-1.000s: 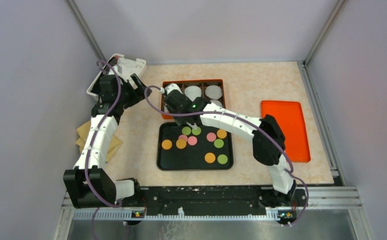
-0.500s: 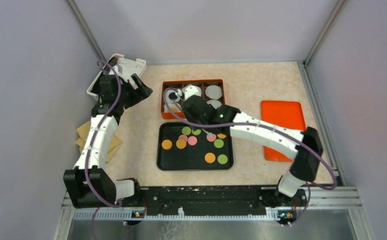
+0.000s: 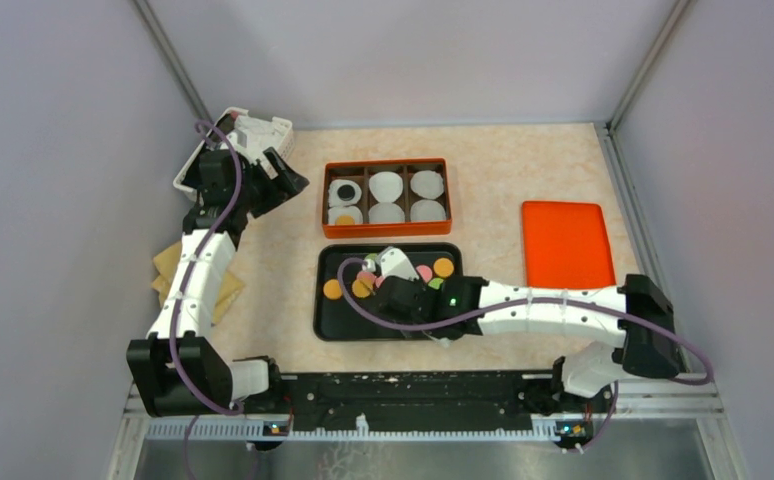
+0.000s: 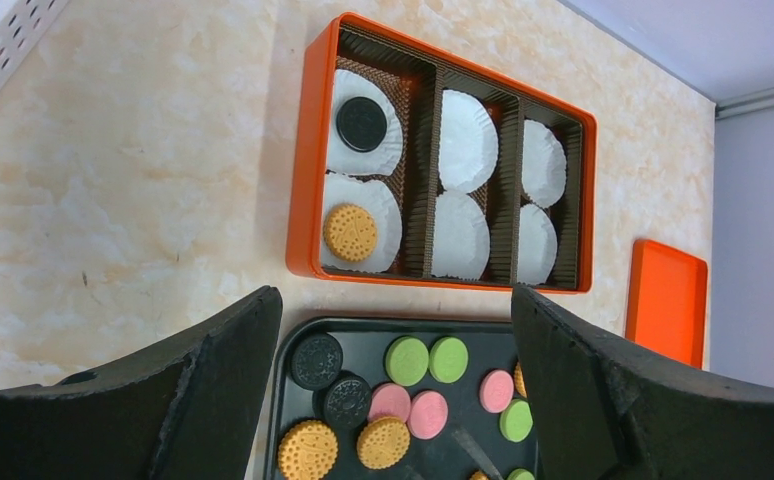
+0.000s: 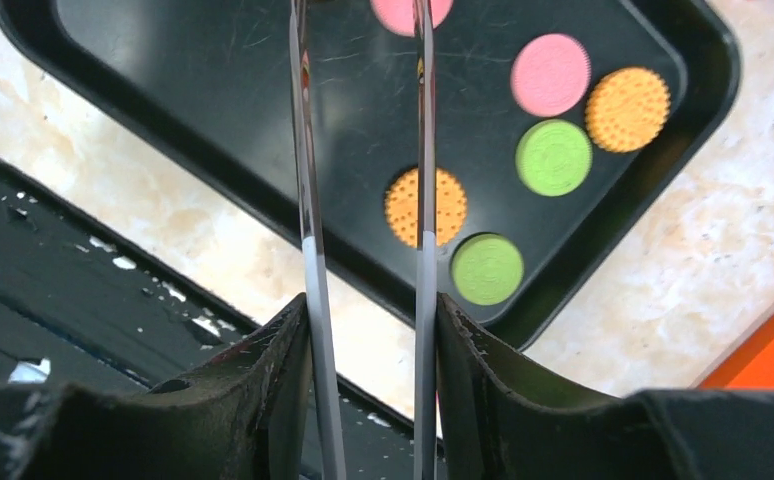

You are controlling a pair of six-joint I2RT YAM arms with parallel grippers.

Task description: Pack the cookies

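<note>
Most cookies lie loose in the black tray by the middle of the table's near edge; a black one and an orange one sit in the left compartment of the orange box just beyond. The right fingers pinch tweezers over the tray, blades apart, a pink cookie between them and an orange one partly under the right blade; the tips run out of view. The left fingers are spread wide and empty above the table's far left, with the box showing between them.
</note>
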